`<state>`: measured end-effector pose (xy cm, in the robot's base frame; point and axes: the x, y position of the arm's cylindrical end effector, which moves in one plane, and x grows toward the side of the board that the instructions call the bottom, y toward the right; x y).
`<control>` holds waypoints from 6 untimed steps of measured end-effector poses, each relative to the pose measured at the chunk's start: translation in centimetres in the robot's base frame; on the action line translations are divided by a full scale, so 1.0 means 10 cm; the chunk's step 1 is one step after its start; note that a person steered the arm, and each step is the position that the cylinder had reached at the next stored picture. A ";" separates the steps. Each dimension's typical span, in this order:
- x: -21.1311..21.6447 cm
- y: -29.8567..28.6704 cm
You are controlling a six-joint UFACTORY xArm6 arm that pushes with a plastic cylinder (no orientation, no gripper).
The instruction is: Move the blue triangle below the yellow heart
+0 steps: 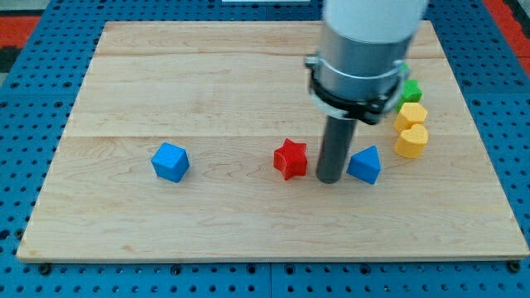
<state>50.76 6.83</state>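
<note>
The blue triangle (364, 165) lies on the wooden board right of centre. My tip (331, 179) stands right against its left side, between it and the red star (291, 158). The yellow heart (411, 141) lies up and to the right of the triangle, close to it. A second yellow block (411, 114), roughly hexagonal, sits just above the heart.
A green block (411, 90) sits above the yellow blocks, partly hidden by the arm. A blue cube (171, 161) lies at the view's left. The wooden board (207, 83) sits on a blue pegboard; its right edge is near the yellow blocks.
</note>
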 end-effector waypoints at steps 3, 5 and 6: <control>-0.08 0.63; -0.03 0.85; 0.12 1.03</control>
